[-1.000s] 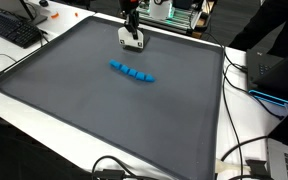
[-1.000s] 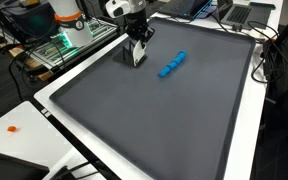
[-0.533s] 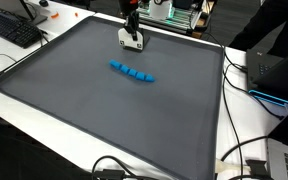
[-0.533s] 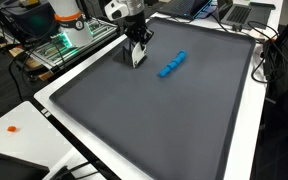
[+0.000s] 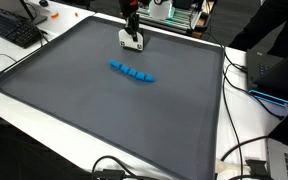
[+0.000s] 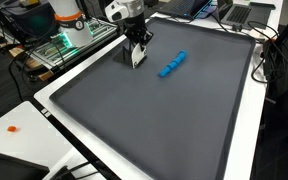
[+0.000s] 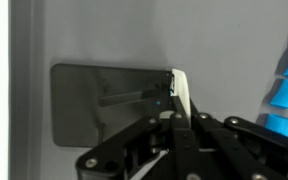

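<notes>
My gripper (image 5: 131,30) is near the far edge of a dark grey mat (image 5: 74,110), shut on a thin white flat piece (image 5: 133,42) that hangs down to the mat surface. Both also show in an exterior view: the gripper (image 6: 137,42) and the white piece (image 6: 135,58). In the wrist view the white piece (image 7: 181,90) stands edge-on between the closed jaws (image 7: 179,115), with a dark rectangular plate to its left. A curved row of blue blocks (image 5: 132,72) lies on the mat apart from the gripper, and shows in both other views (image 6: 172,64) (image 7: 282,92).
The mat (image 6: 164,125) lies on a white table. A black keyboard (image 5: 14,30) lies beside it, a laptop (image 5: 276,75) and cables (image 5: 114,168) at other edges. A small orange item (image 6: 12,128) lies on the white table. Electronics stand behind the arm (image 6: 69,35).
</notes>
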You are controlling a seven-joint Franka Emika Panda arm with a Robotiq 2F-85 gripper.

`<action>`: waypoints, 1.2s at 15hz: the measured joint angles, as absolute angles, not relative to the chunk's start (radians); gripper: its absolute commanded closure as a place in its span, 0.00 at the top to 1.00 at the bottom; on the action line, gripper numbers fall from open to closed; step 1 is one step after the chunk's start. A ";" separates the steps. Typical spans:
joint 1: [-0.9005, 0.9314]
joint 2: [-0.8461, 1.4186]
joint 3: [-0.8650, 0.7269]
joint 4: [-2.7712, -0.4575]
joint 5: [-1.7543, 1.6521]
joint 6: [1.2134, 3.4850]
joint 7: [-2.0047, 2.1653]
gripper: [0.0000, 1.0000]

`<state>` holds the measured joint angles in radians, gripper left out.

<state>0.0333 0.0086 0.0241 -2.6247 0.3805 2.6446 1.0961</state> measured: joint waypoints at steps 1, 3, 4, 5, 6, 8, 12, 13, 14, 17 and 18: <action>0.033 0.009 0.024 -2.625 0.381 2.645 1.096 0.30; 0.033 0.009 0.024 -2.625 0.384 2.644 1.096 0.43; 0.033 0.011 0.024 -2.625 0.384 2.644 1.096 0.50; 0.033 0.012 0.024 -2.625 0.384 2.644 1.096 0.59; 0.033 0.012 0.024 -2.625 0.384 2.644 1.096 0.66; 0.033 0.010 0.024 -2.625 0.376 2.644 1.097 0.81; 0.031 -0.024 0.023 -2.619 0.270 2.620 1.131 1.00; 0.030 -0.040 0.023 -2.615 0.221 2.599 1.149 1.00; 0.028 -0.057 0.023 -2.607 0.175 2.571 1.160 1.00; 0.027 -0.114 0.030 -2.559 0.068 2.447 1.141 1.00; 0.028 -0.132 0.036 -2.538 0.046 2.407 1.113 1.00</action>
<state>0.0280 -0.1325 0.0356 -2.5378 0.0459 2.4072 1.1126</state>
